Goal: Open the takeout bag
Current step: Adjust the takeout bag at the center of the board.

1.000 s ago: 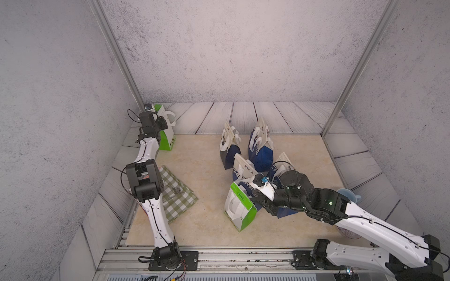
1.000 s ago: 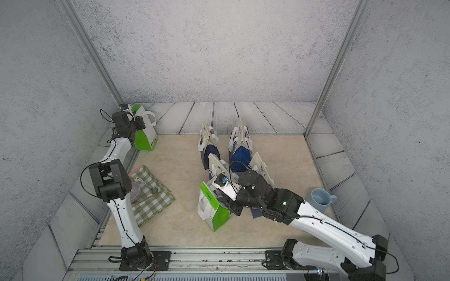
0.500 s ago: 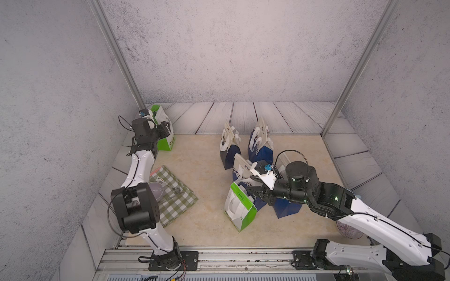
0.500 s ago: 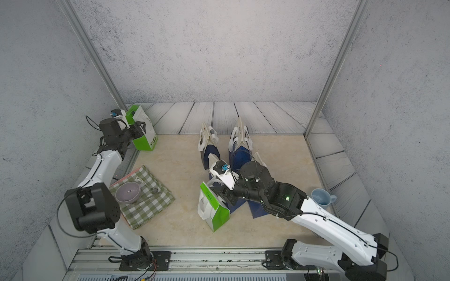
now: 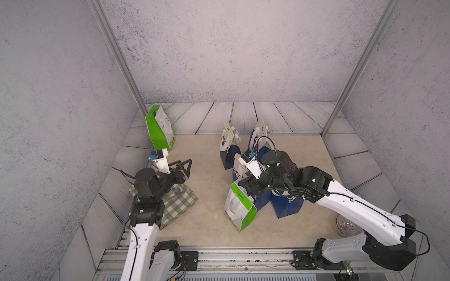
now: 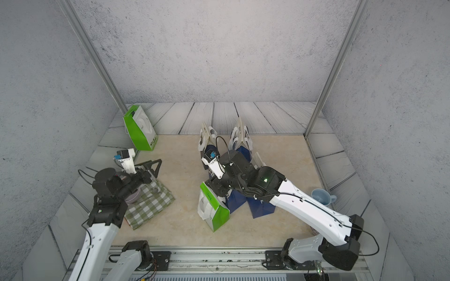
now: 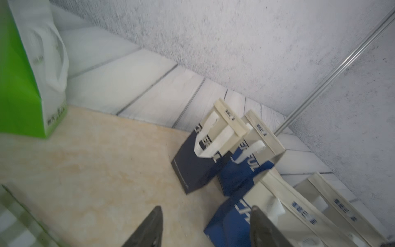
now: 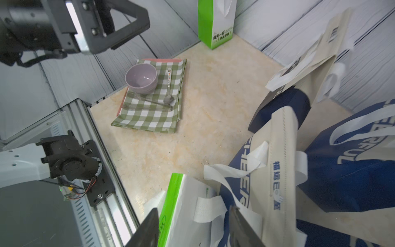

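A green-and-white takeout bag [image 5: 239, 209] [image 6: 214, 211] stands at the front centre with its mouth flat. My right gripper [image 5: 246, 187] [image 8: 193, 210] hangs open just above its top edge. In the right wrist view that bag [image 8: 188, 213] and its white handle lie between the spread fingers, ungripped. A second green-and-white bag [image 5: 159, 129] [image 7: 19, 85] stands at the back left. Several blue-and-cream bags [image 5: 227, 148] [image 6: 239, 138] [image 7: 196, 162] cluster behind and beside the right arm. My left gripper [image 5: 183, 167] [image 7: 206, 210] is open and empty, in the air above the left side.
A green checked cloth [image 5: 180, 204] [image 8: 154, 102] lies at the front left with a purple bowl [image 8: 141, 78] and a spoon [image 8: 168, 87] on it. A pale blue cup [image 6: 321, 197] and a glass bowl [image 5: 345, 225] sit at the right, near the right arm.
My left arm has pulled away from the back green bag toward the front and its jaws have spread. The right wrist has lifted above the front green bag with its jaws wider.
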`<move>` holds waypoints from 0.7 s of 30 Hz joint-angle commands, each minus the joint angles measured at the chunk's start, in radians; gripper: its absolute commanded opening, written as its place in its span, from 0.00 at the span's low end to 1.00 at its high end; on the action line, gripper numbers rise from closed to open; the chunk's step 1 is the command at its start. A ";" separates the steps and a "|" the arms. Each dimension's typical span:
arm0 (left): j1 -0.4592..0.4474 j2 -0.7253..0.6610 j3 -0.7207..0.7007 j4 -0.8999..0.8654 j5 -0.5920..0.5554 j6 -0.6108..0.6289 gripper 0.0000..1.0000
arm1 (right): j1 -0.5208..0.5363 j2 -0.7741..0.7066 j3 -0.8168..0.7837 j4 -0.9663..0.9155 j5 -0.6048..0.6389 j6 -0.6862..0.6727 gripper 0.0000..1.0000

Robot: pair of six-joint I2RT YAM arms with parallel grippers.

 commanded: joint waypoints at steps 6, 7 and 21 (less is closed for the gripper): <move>-0.049 -0.183 -0.178 -0.025 0.160 -0.255 0.55 | 0.001 0.124 0.076 -0.224 -0.065 0.071 0.52; -0.056 -0.190 -0.189 -0.020 0.154 -0.264 0.55 | 0.001 0.132 0.080 -0.232 -0.070 0.069 0.50; -0.079 -0.309 -0.213 -0.068 0.193 -0.177 0.59 | -0.001 0.343 0.371 -0.366 -0.193 -0.265 0.00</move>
